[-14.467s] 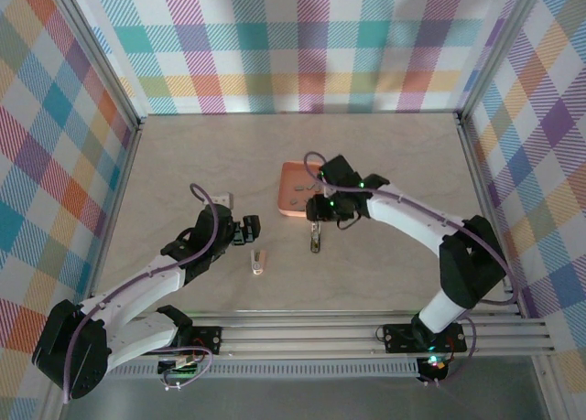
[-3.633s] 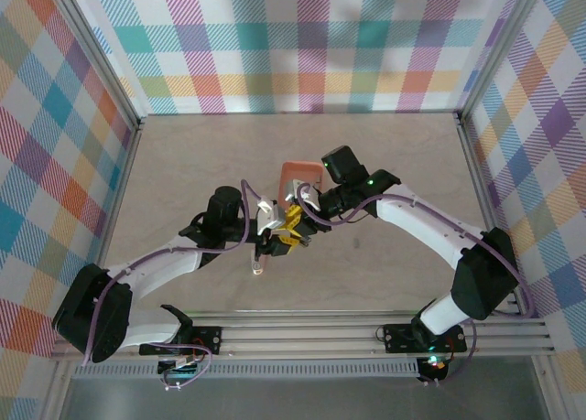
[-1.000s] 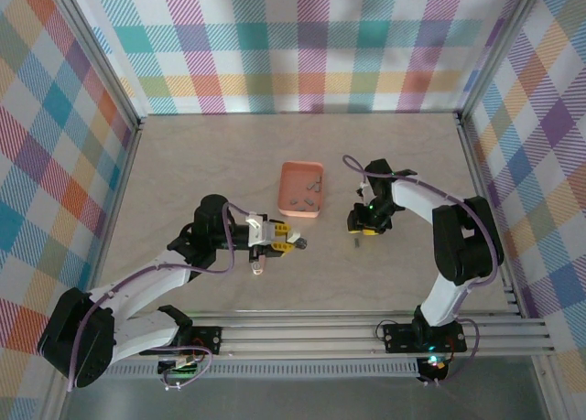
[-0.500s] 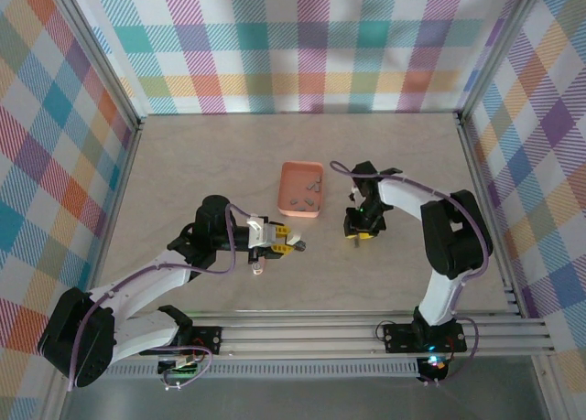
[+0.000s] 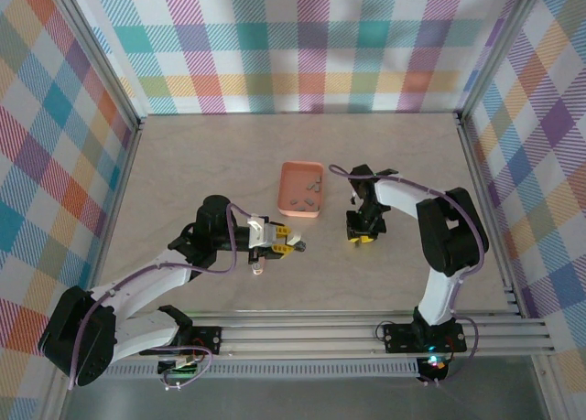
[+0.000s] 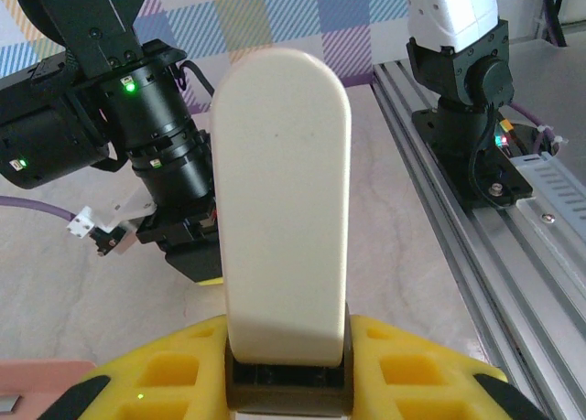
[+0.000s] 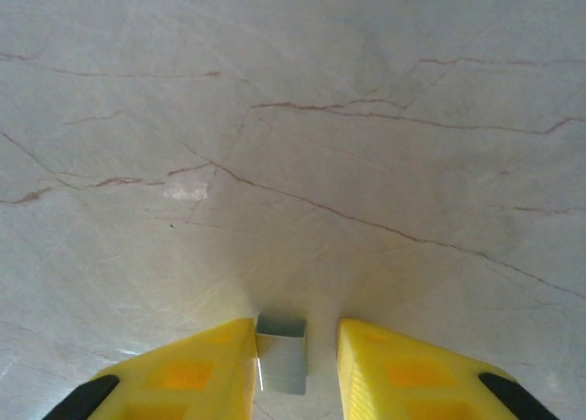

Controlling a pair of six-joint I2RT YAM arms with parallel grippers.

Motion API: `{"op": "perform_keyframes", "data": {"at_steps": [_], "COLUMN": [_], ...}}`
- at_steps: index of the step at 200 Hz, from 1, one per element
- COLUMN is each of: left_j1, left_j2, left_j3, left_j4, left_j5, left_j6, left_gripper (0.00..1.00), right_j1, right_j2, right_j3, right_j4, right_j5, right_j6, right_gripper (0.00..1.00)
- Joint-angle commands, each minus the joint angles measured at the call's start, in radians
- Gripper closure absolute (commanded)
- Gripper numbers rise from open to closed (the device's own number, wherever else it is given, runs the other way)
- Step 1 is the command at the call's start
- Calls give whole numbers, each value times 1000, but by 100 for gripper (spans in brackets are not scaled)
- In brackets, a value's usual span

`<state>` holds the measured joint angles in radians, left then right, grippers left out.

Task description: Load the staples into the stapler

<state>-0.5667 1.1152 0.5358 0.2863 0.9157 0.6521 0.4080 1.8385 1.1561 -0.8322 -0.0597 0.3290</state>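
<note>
**Left side.** The left gripper (image 5: 285, 243) sat left of centre on the near half of the table (image 5: 183, 164). Its yellow fingers (image 6: 421, 374) were pressed onto the stapler (image 6: 284, 200), a pale cream body with a rounded end standing straight up out of the grip in the left wrist view. Beyond it in that view were the black wrist of the right arm (image 6: 110, 136), with a small green light lit, and that arm's base bolted to the aluminium rail (image 6: 513, 255).

**Right side.** The right gripper (image 5: 358, 238) pointed down at the table, right of centre and just right of the salmon-orange tray (image 5: 300, 214). Its jaws stood narrowly apart, straddling a single staple strip (image 7: 281, 365) that lay flat on the table. One pad met the strip, and a sliver of table showed before the other, so it was not yet pinched.

**Staples.** The other staples (image 5: 309, 200), a few short grey strips, lay loose in the tray. The tray sat at mid-table, a little farther than both grippers.

**Surface.** The top was pale and marble-patterned, with thin brown veins and a faint whitish smudge in the right wrist view.

**Room.** Plaid cloth walls (image 5: 293, 45) in pastel pink, teal, yellow and purple closed in the left, far and right sides. Aluminium posts stood at the corners, and the rail ran along the near edge.
</note>
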Motion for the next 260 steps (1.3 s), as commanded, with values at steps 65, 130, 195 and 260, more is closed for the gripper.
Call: {"op": "perform_keyframes", "data": {"at_steps": [65,130,195,260], "left_j1": [1,1,4,39], "left_j2": [12,12,30,46], "left_j3": [25,23,12,13], "left_j4": [-9,-12,35,99], "left_j5": [22,12,4,24], "left_j6": [21,22,-8,-55], "left_gripper": [100,100,100,100], "right_j1": [18,46,45,41], "right_j2": [35,49,-126,-375], "right_j3": [14,5,-73,-184], "right_j4": [18,4,166,442], "right_j5": [-19,47,11,-199], "right_j6": [37,70,48,-143], "right_gripper": [80,83,85,85]}}
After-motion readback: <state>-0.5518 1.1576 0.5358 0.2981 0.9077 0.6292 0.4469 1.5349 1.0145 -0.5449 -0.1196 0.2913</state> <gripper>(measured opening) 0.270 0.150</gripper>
